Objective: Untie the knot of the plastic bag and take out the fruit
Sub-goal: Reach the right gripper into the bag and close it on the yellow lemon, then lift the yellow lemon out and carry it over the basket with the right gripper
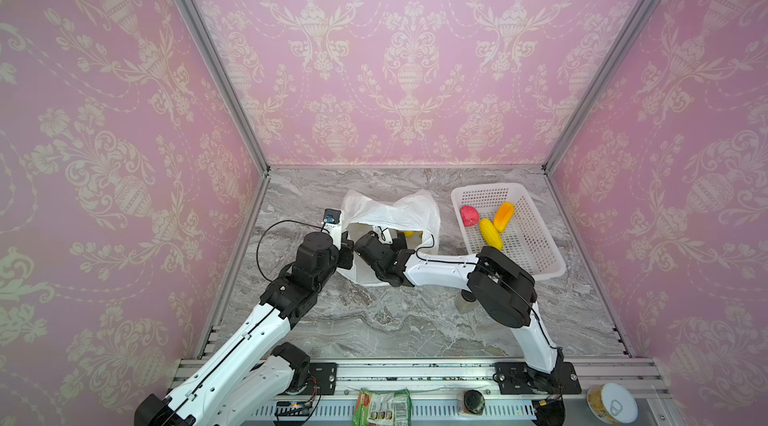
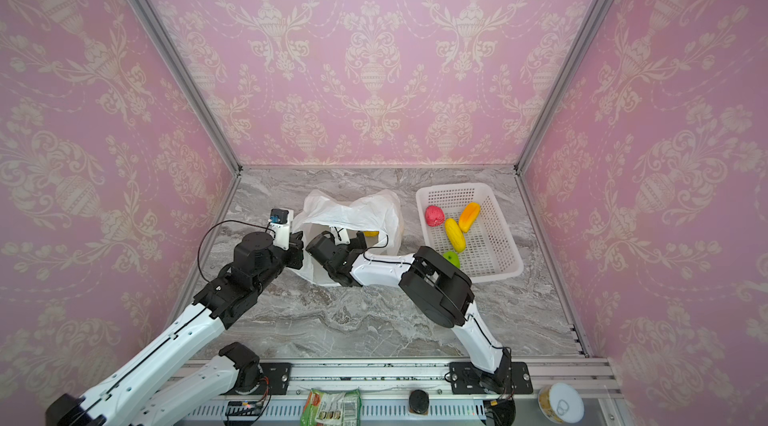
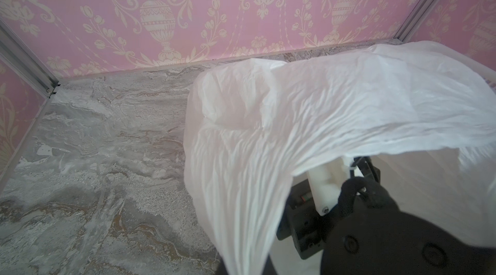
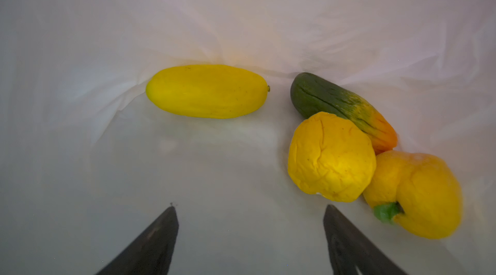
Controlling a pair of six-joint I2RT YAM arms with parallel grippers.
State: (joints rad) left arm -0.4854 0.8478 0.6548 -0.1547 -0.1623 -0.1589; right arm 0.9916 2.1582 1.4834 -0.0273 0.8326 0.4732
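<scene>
My right tool (image 4: pixel 250 208) was wide open and empty inside the thin white plastic bag (image 1: pixel 390 208). My left tool (image 1: pixel 347 255), closed tight, held the bag's rim up. I thought it best to reach for the long yellow toy fruit (image 4: pixel 206 91) lying alone inside, and not grab plastic.

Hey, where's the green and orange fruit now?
In the right wrist view the green and orange fruit lies inside the plastic bag, against the round yellow fruit. In both top views that bag sits left of the white basket.
</scene>
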